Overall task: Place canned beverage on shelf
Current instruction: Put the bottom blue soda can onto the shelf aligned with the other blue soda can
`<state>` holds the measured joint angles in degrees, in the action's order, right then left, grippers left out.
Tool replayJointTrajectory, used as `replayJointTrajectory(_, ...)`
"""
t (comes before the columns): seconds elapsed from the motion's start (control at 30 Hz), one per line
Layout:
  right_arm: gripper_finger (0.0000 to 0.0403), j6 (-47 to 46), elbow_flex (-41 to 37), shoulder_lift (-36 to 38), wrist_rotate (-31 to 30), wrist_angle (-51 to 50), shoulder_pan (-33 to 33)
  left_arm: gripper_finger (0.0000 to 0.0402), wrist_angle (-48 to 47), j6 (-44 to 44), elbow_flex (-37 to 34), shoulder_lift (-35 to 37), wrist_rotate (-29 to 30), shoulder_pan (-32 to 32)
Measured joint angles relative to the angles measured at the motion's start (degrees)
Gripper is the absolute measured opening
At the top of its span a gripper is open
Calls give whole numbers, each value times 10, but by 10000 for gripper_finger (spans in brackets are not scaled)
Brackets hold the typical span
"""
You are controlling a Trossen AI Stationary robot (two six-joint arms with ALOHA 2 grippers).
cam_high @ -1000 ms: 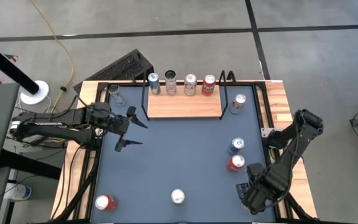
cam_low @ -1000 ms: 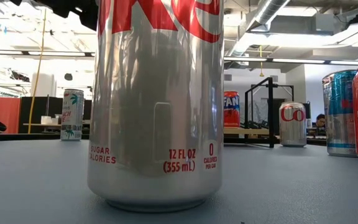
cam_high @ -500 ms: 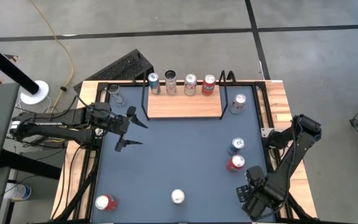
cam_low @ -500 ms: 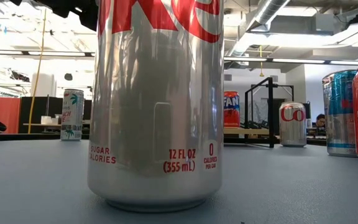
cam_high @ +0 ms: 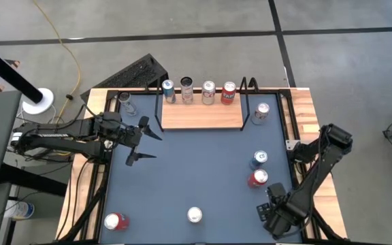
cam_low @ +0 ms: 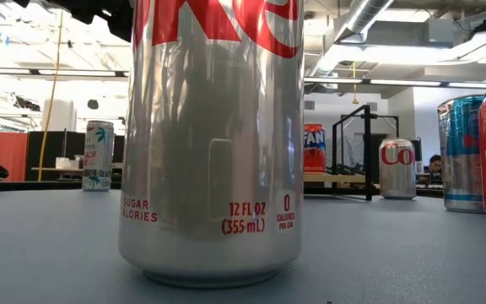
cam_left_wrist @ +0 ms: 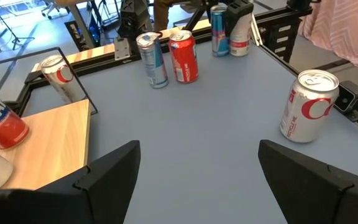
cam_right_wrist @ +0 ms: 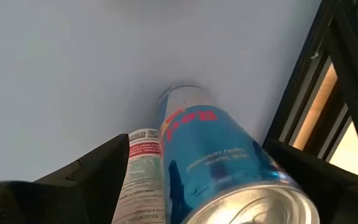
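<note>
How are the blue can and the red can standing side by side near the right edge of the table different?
The blue can is slimmer and taller than the red can, as the left wrist view shows. The blue can stands nearer the shelf; the red can nearer the right gripper. Both stand upright on the table, off the shelf.

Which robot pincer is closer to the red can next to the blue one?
The right pincer. It sits just beside the red can, toward the table's near right corner. The left pincer is open far across the table, by the shelf.

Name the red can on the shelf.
The red can at the right end of the shelf row; the other three are blue or silver.
</note>
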<state>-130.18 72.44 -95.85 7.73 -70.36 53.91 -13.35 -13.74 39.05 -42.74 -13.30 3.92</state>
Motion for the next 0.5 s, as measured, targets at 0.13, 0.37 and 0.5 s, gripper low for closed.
replayJointTrajectory(0.13, 348, 11, -1, 13, 12, 4, 0, 318, 0, -1, 0, 0, 0, 0)
replayJointTrajectory(0.37, 284, 19, -1, 43, 12, 5, 0, 318, 0, -1, 0, 0, 1, 0)
replayJointTrajectory(0.5, 250, 30, -1, 67, 12, 1, -7, 318, -1, -1, 0, 0, 1, 0)
